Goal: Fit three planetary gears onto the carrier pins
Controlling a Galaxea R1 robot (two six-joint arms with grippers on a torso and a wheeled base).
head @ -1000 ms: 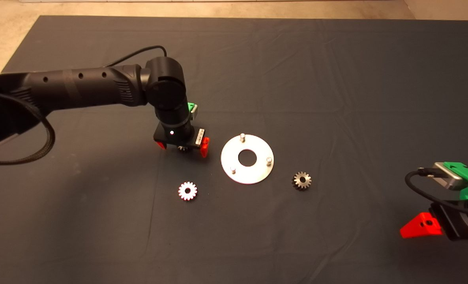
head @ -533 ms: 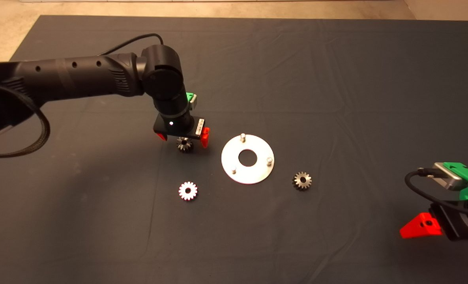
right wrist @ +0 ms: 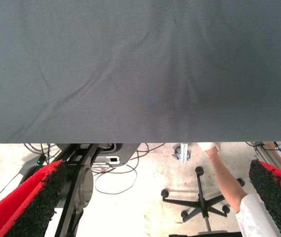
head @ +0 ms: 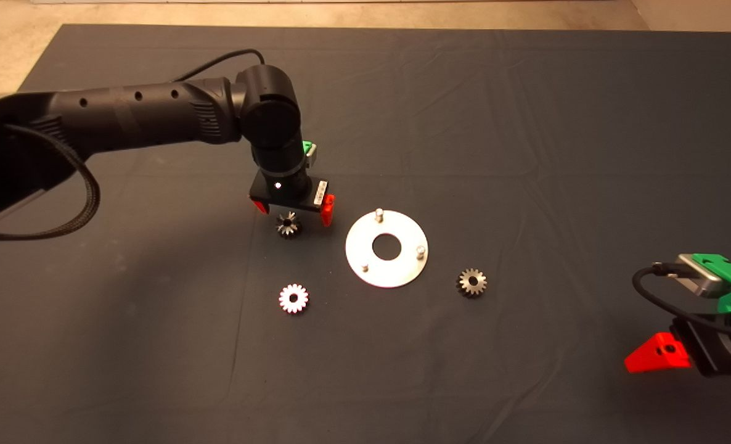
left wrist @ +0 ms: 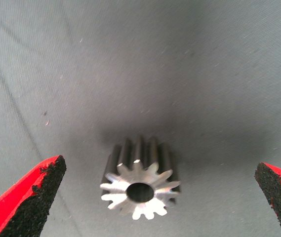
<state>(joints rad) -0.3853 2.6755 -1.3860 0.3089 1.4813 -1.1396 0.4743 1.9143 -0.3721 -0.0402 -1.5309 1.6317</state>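
The left pincer [head: 291,213] hangs open over the worktop [head: 526,123], its fingers [left wrist: 29,197] spread wide on either side of a gear [left wrist: 140,185] that lies flat on the mat directly below it, touched by neither pad. The plate [head: 402,271] with its three pins [head: 378,214] sits just beside this pincer, on the side toward the right arm; all pins are bare. Another gear [head: 293,298] lies near the pincer, and the third gear [head: 472,282] lies beyond the plate.

The likely trouble: closing on the toothed rim off-centre could let the gear tip or skid out.

A second ago the gear was almost hidden under the pincer; since then the pincer has shifted slightly toward the far edge of the table, uncovering it.

The right pincer [head: 661,357] waits open, well apart.
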